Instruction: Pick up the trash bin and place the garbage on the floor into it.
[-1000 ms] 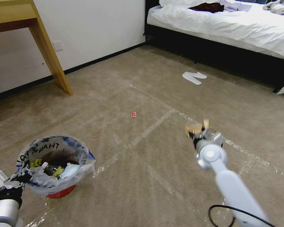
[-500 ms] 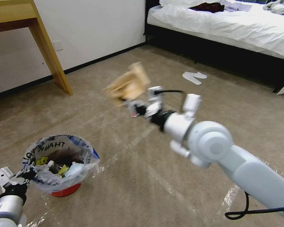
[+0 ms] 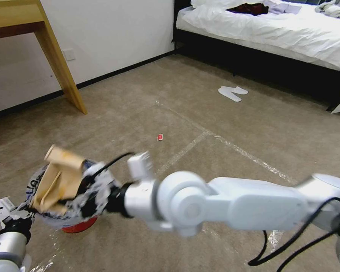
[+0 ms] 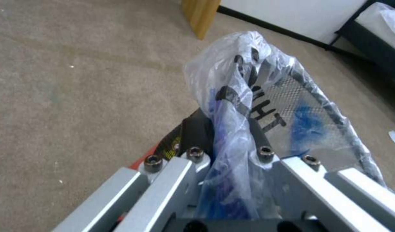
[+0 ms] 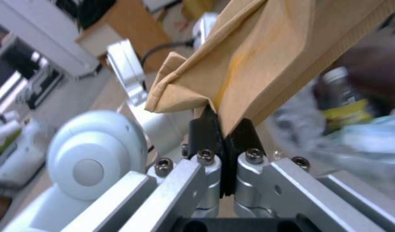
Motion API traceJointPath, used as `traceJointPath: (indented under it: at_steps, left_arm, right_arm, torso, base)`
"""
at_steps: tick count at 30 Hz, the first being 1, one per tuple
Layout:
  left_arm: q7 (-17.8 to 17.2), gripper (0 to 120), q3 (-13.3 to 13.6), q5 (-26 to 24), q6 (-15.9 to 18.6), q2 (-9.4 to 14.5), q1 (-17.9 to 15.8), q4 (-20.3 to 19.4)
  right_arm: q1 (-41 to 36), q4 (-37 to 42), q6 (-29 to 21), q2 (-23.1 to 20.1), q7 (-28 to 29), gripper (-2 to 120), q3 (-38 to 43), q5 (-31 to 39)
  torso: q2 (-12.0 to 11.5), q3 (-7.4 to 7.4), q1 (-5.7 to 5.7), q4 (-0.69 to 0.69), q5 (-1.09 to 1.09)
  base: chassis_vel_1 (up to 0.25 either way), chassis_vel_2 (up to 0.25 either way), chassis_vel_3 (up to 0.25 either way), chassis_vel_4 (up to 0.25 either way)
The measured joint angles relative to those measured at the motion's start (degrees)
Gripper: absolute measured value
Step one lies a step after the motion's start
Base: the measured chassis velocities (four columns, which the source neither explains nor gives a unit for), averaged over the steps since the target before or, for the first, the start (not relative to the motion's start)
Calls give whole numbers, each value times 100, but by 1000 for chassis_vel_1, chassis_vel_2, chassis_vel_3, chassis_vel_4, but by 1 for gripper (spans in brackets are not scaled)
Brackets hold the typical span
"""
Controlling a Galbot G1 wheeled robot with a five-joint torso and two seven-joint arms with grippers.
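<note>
Head view, as I read it from the remote station. My right pincer (image 5: 223,129) is clamped on the lower edge of the brown paper bag (image 3: 58,181), black pads pressed together with the paper pinched between them. The right arm reaches across the view from 3 o'clock toward 8 o'clock, and the bag hangs over the mouth of the trash bin (image 3: 77,226). The bin sits at about 8 o'clock in my view, its red base showing beneath the clear printed liner (image 4: 244,96). My left pincer (image 4: 229,154) grips the bin's rim, its fingers closed on the rim and gathered liner; the left arm enters at 7 o'clock. Inside the bin, the right wrist view shows a bottle (image 5: 347,96) with a yellow-green label among pale litter. On the floor (image 3: 223,113), a small red wrapper (image 3: 160,137) lies near centre, well apart from the bin. White slippers (image 3: 232,92) lie at 1 o'clock, near the bed (image 3: 272,34).
</note>
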Motion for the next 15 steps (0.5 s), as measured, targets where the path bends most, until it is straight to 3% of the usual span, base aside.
traceJointPath:
  at_steps: [5, 15]
  left_arm:
    - [-1, 5, 6, -11, 0, 22, 1, -32]
    - [6, 5, 34, -33, 5, 63, 53, -115]
  right_arm:
    - [57, -496, -56, 408, 12, 0, -299, -136]
    - [51, -1414, -35, 671, -165, 0, -514, -657]
  torso:
    - [0, 0, 0, 0, 0]
    - [0, 0, 0, -1, 2]
  base:
    - [0, 0, 0, 0]
    - [0, 0, 0, 0]
